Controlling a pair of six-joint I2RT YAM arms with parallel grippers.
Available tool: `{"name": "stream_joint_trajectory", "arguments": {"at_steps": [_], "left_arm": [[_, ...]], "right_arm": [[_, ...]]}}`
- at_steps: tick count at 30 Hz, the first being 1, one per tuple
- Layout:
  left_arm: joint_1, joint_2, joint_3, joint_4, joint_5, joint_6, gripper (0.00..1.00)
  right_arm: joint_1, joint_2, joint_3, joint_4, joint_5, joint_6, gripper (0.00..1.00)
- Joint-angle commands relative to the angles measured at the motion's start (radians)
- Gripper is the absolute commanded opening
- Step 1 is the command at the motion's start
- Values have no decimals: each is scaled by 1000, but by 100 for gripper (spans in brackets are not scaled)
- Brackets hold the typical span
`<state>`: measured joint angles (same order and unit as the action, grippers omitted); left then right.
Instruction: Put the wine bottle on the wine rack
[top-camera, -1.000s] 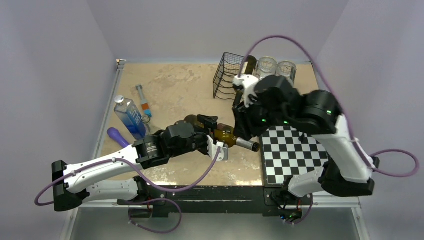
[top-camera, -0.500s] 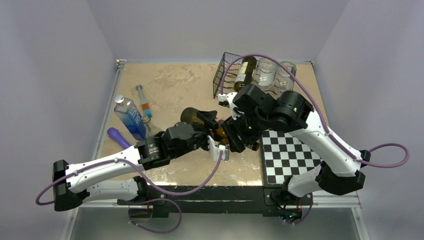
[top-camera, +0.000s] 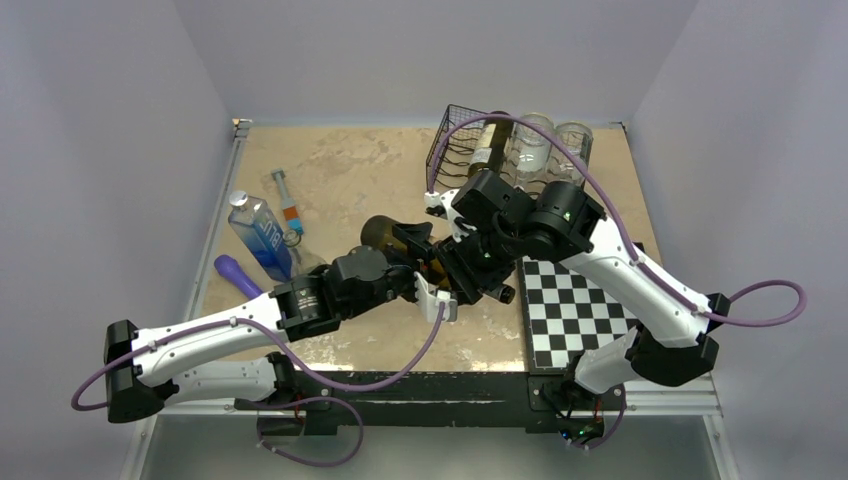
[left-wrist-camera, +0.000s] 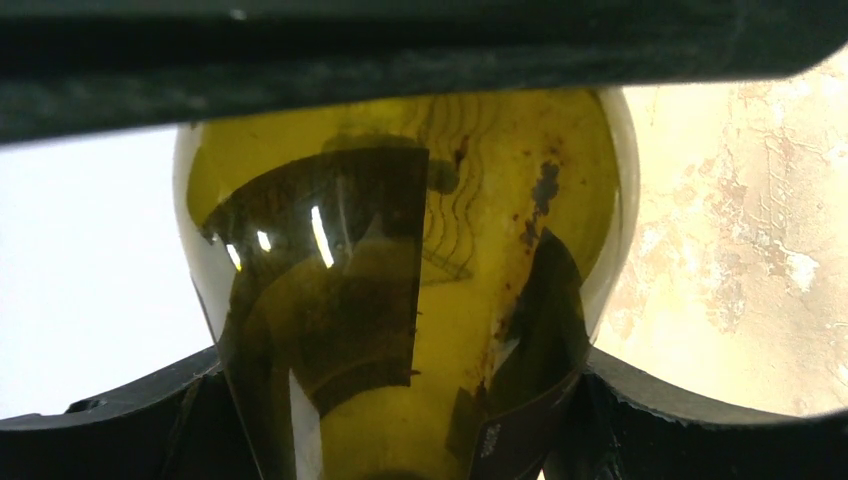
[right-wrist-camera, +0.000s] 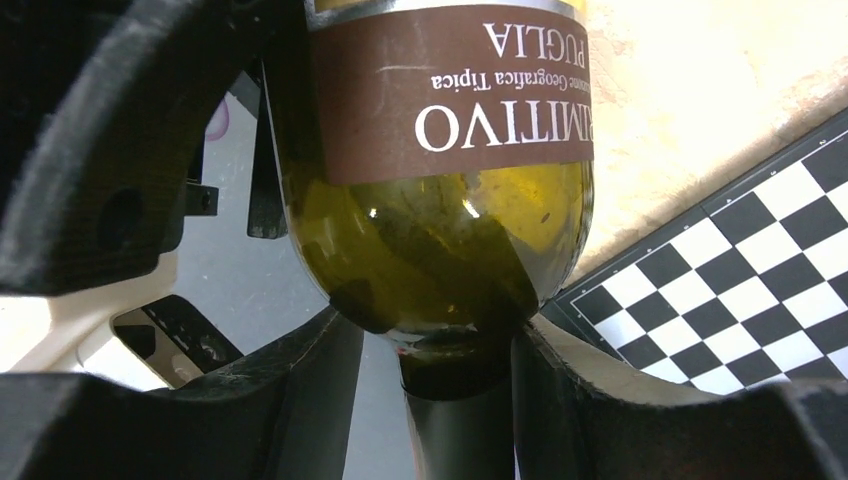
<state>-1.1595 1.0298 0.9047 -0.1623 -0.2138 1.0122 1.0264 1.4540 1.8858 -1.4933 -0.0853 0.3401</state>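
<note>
The wine bottle (top-camera: 381, 232) is dark olive glass with a brown label and hangs above the table's middle. My left gripper (top-camera: 425, 266) is shut on its body. In the left wrist view the bottle (left-wrist-camera: 400, 250) fills the space between the fingers (left-wrist-camera: 120, 425). My right gripper (top-camera: 470, 280) is open around the bottle's neck. In the right wrist view the neck (right-wrist-camera: 460, 400) touches the right finger, with a gap to the left finger (right-wrist-camera: 300, 400). The black wire wine rack (top-camera: 452, 150) stands at the back and holds another bottle (top-camera: 487, 143).
Two glass jars (top-camera: 530, 140) (top-camera: 572, 140) lie in the rack. A chessboard (top-camera: 585, 305) lies at the front right and shows in the right wrist view (right-wrist-camera: 760, 300). A blue water bottle (top-camera: 258, 235), a purple object (top-camera: 235, 272) and a syringe-like tube (top-camera: 287, 207) lie at the left.
My right arm swung down and left from beside the rack to the bottle's neck, and its jaws now straddle it. My left gripper kept its hold and raised the bottle's base slightly.
</note>
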Motion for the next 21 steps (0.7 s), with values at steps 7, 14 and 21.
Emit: {"name": "stream_joint_trajectory", "arguments": {"at_steps": [7, 14, 21], "left_arm": [[12, -54, 52, 142, -33, -47, 0], [17, -64, 53, 141, -47, -72, 0], [15, -77, 39, 126, -81, -84, 67]], "right_arm": [[3, -10, -34, 54, -28, 13, 58], [3, -17, -51, 65, -27, 21, 0], [3, -46, -22, 90, 40, 42, 0]]}}
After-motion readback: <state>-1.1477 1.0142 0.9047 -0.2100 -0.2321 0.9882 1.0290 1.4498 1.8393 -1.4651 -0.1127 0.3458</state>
